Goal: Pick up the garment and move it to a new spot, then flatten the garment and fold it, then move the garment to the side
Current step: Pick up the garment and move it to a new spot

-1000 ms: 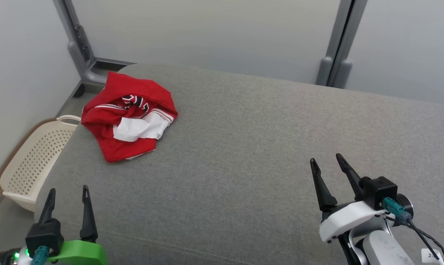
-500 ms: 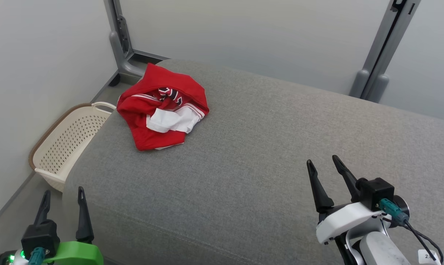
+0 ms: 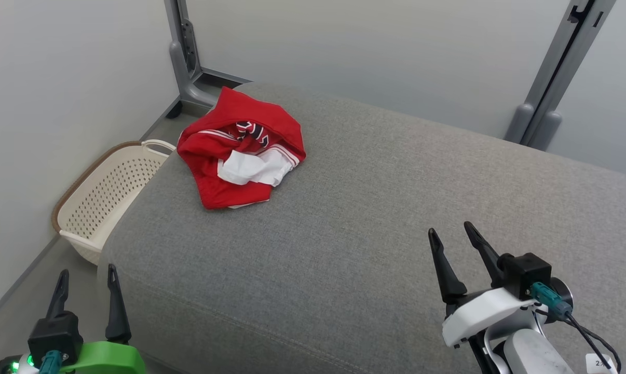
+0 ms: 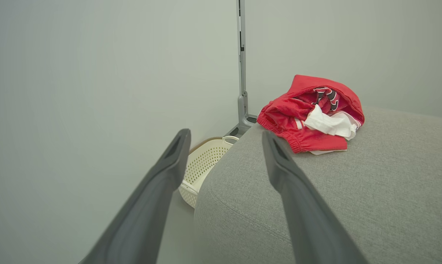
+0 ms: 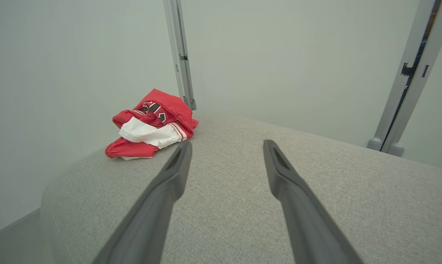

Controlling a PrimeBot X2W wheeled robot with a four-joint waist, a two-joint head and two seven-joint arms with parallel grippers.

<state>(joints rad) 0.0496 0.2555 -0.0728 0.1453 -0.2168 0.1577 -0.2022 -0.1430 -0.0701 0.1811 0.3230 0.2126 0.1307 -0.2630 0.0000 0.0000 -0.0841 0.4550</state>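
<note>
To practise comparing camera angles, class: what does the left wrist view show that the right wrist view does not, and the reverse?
Left wrist view's own: the cream perforated plastic basket on the floor beside the cushion, seen between the fingers of the open left gripper. Right wrist view's own: a second grey metal post at its right edge, beyond the open right gripper. Shared: the crumpled red and white garment lying on the grey fabric cushion, with a grey metal upright behind it.

Head view high above the grey cushion (image 3: pixel 375 208), wrist views low along it, all sharing the garment (image 3: pixel 240 156)
</note>
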